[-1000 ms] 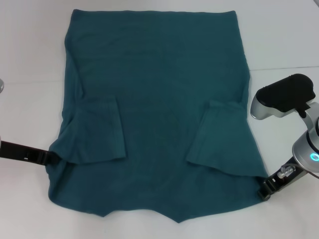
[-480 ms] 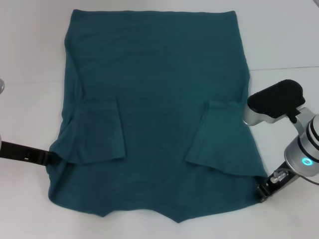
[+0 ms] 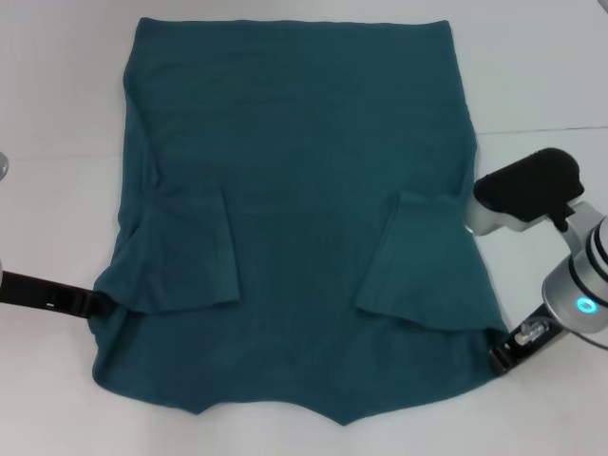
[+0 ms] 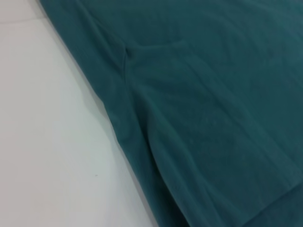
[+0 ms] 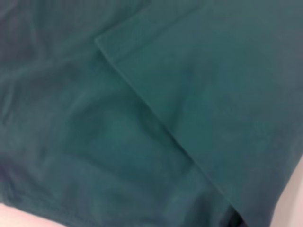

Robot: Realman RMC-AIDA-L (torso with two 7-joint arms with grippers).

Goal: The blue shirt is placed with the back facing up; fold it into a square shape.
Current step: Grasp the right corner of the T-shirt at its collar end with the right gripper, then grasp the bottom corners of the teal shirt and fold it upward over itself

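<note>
The blue shirt (image 3: 304,190) lies flat on the white table, plain side up, with the collar end towards me. Both short sleeves are folded inward onto the body: one sleeve (image 3: 185,256) on the left, the other sleeve (image 3: 427,275) on the right. My left gripper (image 3: 93,304) lies low on the table, touching the shirt's left edge just below the folded sleeve. My right gripper (image 3: 498,359) is at the shirt's near right corner, by the shoulder. The left wrist view shows the shirt's edge (image 4: 142,142) on the table; the right wrist view is filled with shirt cloth (image 5: 142,118).
Bare white table (image 3: 57,95) surrounds the shirt on the left, right and far sides. The right arm's grey and black wrist housing (image 3: 527,190) hangs just off the shirt's right edge.
The right arm's wrist has shifted slightly left, towards the shirt's right edge, and its gripper has edged closer to the near right corner. The left arm and the shirt have not moved.
</note>
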